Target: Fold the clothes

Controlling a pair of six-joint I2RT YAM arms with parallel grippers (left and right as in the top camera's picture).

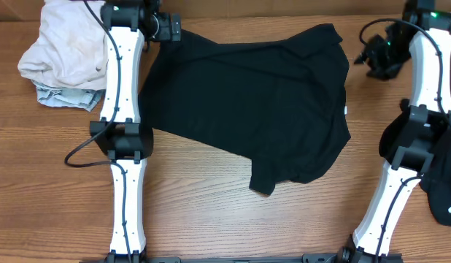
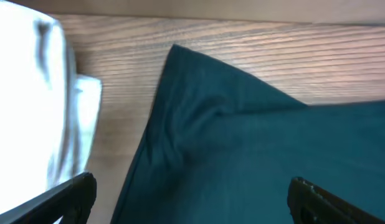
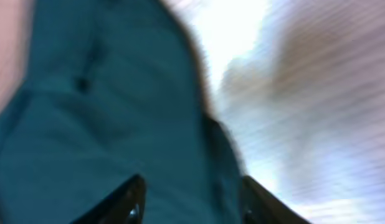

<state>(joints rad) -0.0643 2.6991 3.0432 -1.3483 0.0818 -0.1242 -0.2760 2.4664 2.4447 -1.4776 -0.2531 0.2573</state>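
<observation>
T-shirt (image 1: 247, 102) lies under both — left tool (image 2: 192, 186) wide at its corner, right tool (image 3: 192, 186) half-open.

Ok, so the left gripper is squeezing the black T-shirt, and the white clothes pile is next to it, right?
No. The left gripper is open, jaws wide apart over the black T-shirt, as the left wrist view shows. The white clothes pile is next to it.

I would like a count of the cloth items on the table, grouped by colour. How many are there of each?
Black: 2, the T-shirt spread in the middle and a second garment at the right edge
Cream: 1, the cream cloth, bunched up
Grey-blue: 1, the grey-blue cloth under it
Total: 4
</observation>
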